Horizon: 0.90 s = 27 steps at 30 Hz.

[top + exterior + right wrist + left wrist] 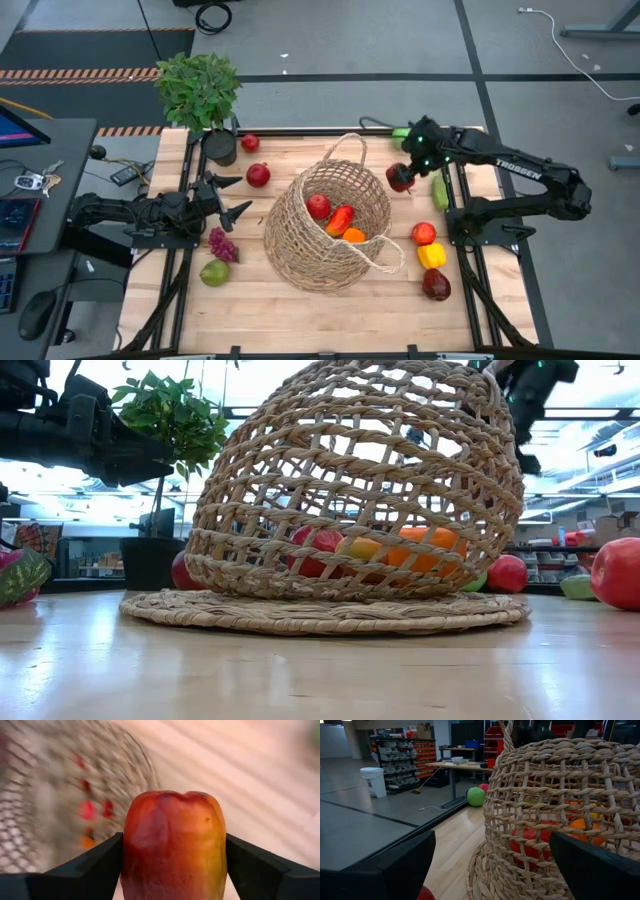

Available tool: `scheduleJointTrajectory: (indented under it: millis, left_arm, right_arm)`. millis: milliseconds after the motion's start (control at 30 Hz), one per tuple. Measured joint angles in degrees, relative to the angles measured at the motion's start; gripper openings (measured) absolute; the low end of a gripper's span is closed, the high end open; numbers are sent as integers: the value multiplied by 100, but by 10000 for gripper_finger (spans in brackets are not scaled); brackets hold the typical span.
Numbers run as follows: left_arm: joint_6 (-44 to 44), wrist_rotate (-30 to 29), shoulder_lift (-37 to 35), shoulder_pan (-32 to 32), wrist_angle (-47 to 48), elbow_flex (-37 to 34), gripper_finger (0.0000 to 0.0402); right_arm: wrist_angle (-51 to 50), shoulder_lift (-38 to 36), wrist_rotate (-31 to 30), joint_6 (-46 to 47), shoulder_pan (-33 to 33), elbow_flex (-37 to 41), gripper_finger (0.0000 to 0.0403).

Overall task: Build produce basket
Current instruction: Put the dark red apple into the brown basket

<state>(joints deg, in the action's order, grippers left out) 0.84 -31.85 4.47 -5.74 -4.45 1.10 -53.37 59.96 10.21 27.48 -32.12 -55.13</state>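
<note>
Even, bright overhead light fills the scene and shadows stay soft. Between the right arm's jaws the glossy red-and-yellow toy fruit (173, 845) is sharp, while beyond the jaws the tan open-weave wicker basket (60, 795) and pale wooden bench (240, 775) smear with motion blur. Bright ceiling lights glare behind the weave in the low view.

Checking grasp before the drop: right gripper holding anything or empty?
Holding. The right gripper has its fingers against both sides of a red-orange fruit, right of the basket.
</note>
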Motion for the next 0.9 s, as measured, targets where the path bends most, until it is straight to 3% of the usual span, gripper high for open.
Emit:
scheduleJointTrajectory:
  millis: [400,567,900]
  left_arm:
    - [-2,2,2,0,2,0,398]
    - [-1,2,2,-1,2,1,398]
    - [-2,0,2,-2,0,2,398]
  right_arm:
    - [299,-9,594,-419,169,-1813,317]
    - [1250,-55,1066,-476,501,-1821,319]
    - [1937,2,1111,-756,1494,-1760,320]
